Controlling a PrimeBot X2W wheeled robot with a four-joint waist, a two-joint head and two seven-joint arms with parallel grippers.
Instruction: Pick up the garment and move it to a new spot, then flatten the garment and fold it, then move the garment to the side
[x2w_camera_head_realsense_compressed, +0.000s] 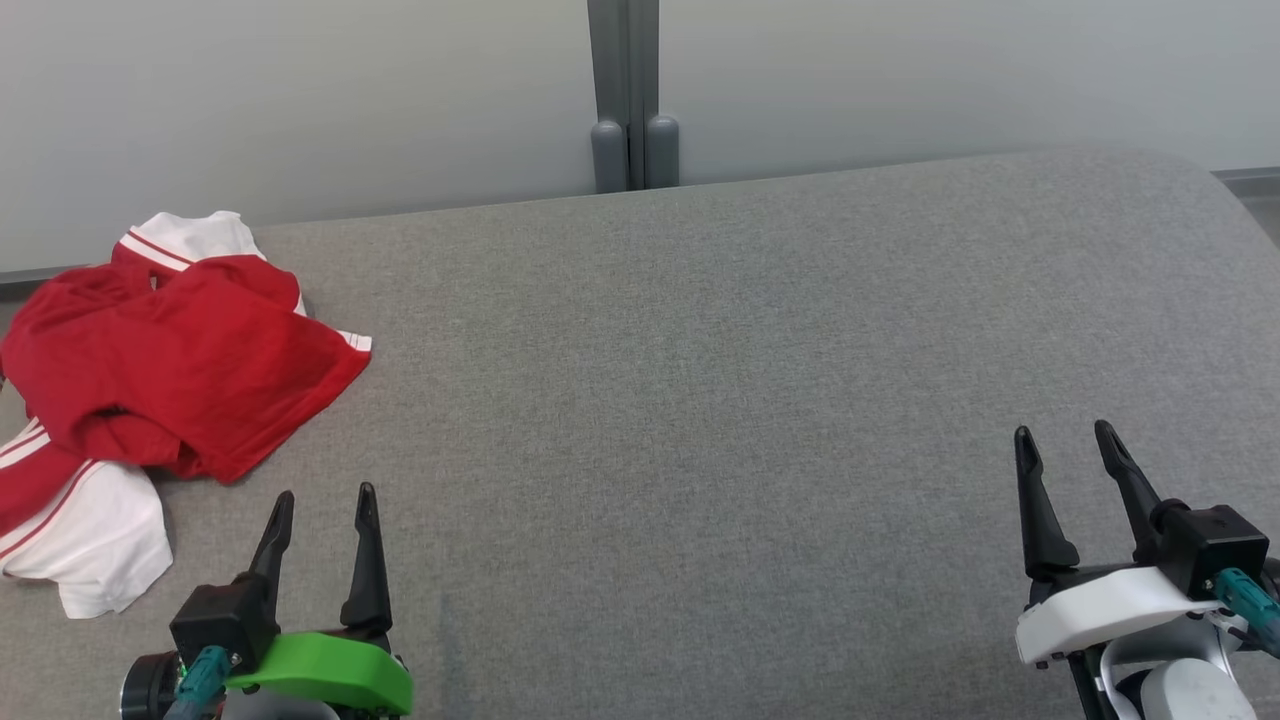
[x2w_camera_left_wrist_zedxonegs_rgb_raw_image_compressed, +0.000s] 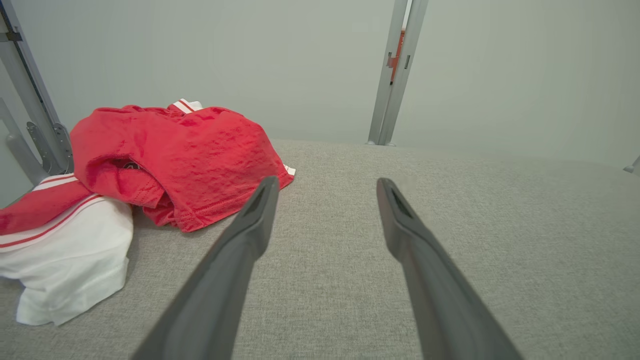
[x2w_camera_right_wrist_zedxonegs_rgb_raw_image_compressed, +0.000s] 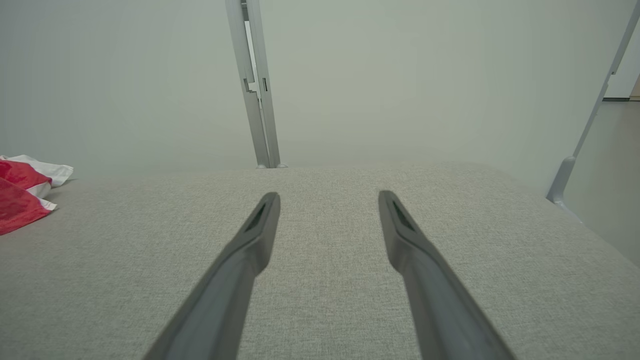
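We find the left gripper (x2w_camera_head_realsense_compressed: 326, 492) with its two dark fingers spread and nothing between them. It sits over the near edge of the grey fabric surface (x2w_camera_head_realsense_compressed: 700, 400), towards the near left corner, fingers pointing to the far edge. In the left wrist view the gap between the fingers shows bare grey cloth.

The right gripper (x2w_camera_head_realsense_compressed: 1062, 430) is likewise spread and empty, over the near edge towards the near right corner. It is well apart from the left one. Its wrist view shows bare surface between the fingers.

The garment (x2w_camera_head_realsense_compressed: 180, 360) is a red and white piece with striped trim. It lies crumpled in a heap along the left edge of the surface, reaching towards the far left corner. The red part is bunched on top and a white part trails towards the near edge. Its nearest red fold is just beyond the left fingertips and to their left, not touching them. We note no contact between either gripper and the cloth.

Behind the far edge stand pale panels, joined by a grey post (x2w_camera_head_realsense_compressed: 630, 100).
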